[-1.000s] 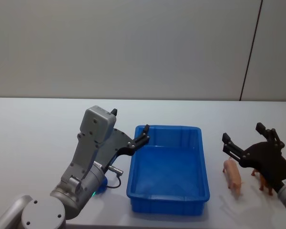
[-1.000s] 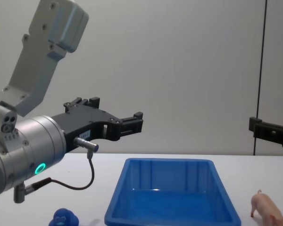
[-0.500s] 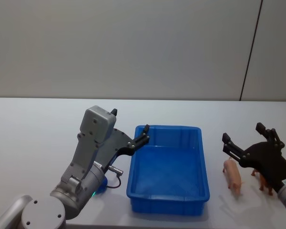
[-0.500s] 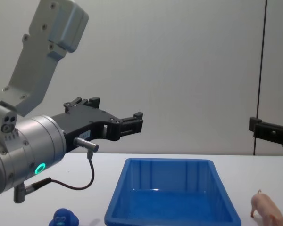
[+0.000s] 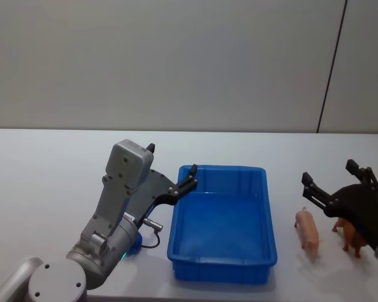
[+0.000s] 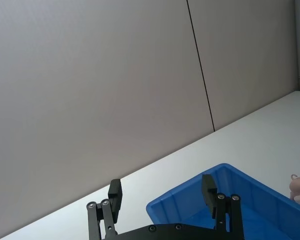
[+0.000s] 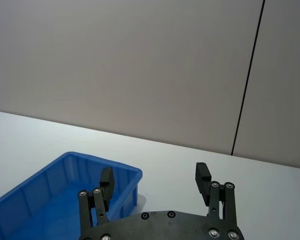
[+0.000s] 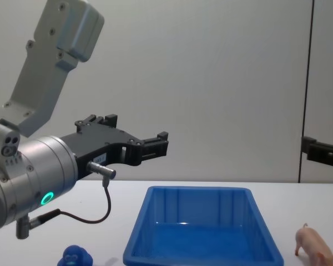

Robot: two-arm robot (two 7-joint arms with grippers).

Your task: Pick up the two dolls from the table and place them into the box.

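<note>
R gripper (image 5: pixel 329 173) spread wide, empty, hovering over pink pig (image 5: pixel 307 231) + brown animal toy (image 5: pixel 351 236). Both on table (image 5: pixel 50 189), 3 o'clock of blue bin (image 5: pixel 222 168). Tip imo: centre over pig's body, drop straight, pinch flanks. L gripper (image 6: pixel 161 187) spread, idle at bin's 9.

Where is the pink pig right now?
In the head view the pink pig stands on the table on the robot's right, between the blue box and the brown toy, near the right hand.

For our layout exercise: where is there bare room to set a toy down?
Bare: white tabletop behind the blue plastic bin and left of the left gripper. Crowded: right of the bin, with pink toy pig, dark-brown toy, right gripper.
</note>
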